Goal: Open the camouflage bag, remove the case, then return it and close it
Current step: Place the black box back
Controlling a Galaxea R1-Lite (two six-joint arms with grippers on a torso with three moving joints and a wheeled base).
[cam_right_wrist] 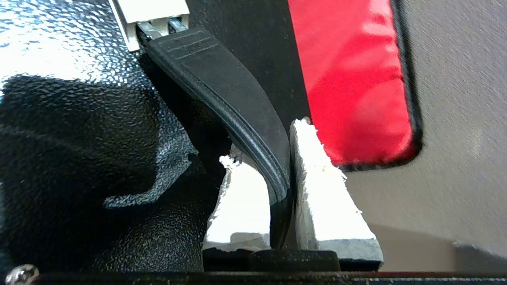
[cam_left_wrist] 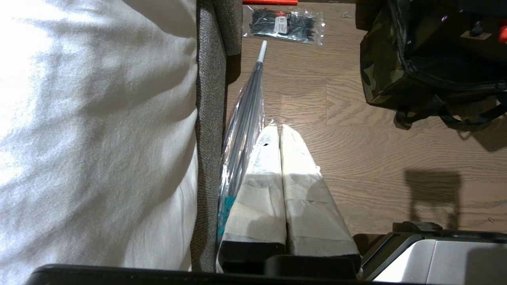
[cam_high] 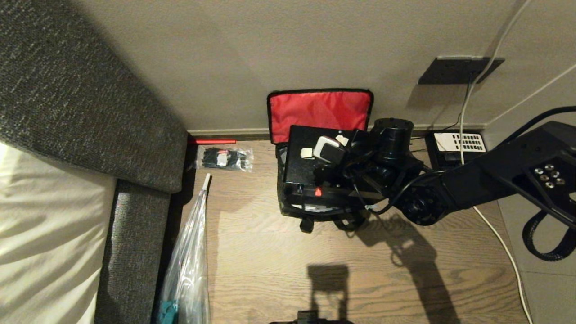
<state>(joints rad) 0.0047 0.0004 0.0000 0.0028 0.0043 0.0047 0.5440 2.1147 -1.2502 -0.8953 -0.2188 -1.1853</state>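
The right arm reaches in from the right, elbow bent low above the wood floor [cam_high: 270,270], its wrist turned over the case [cam_high: 299,168], where the right gripper [cam_right_wrist: 283,174] is clenched on the case's black handle [cam_right_wrist: 233,103], a white pad on either side of the strap. The case sits in the open camouflage bag [cam_left_wrist: 380,67] by the far wall, its long axis running left to right, with the red-lined lid [cam_high: 319,112] standing up against the wall behind it. The left gripper [cam_left_wrist: 280,134] hangs near the sofa [cam_high: 90,112] at the left, fingers pressed together on nothing.

1 bag [cam_high: 288,211], 1 case [cam_high: 299,168], 1 telephone [cam_high: 454,146].
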